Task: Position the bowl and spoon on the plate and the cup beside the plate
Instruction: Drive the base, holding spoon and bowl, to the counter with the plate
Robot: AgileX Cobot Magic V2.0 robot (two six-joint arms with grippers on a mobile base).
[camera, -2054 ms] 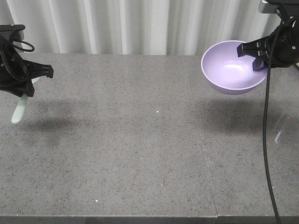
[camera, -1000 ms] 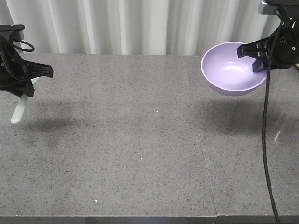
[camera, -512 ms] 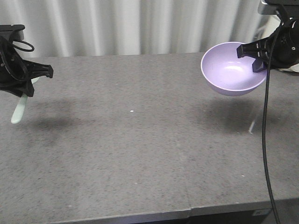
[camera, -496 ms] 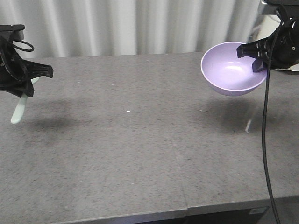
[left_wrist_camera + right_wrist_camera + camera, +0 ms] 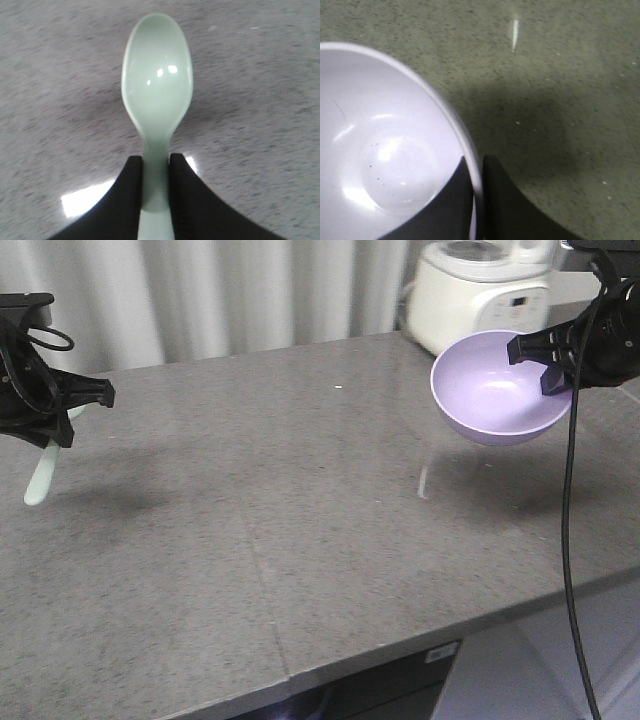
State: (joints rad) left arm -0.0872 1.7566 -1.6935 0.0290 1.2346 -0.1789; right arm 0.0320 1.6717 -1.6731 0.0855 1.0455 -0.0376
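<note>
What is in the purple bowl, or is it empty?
Empty: the bowl shows only a bare, shiny inside in the right wrist view.

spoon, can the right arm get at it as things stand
Probably not. The right pincer is shut on the rim of the bowl, so it is occupied, and the spoon hangs above the far side of the table, clamped in the left pincer.

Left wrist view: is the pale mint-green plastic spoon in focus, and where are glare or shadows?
Left wrist view: the spoon is sharp with highlights; the grey speckled counter behind looks smeared. Right wrist view: the round lavender-purple plastic bowl throws a dark shadow on the counter. Front view: softer shadows.
</note>
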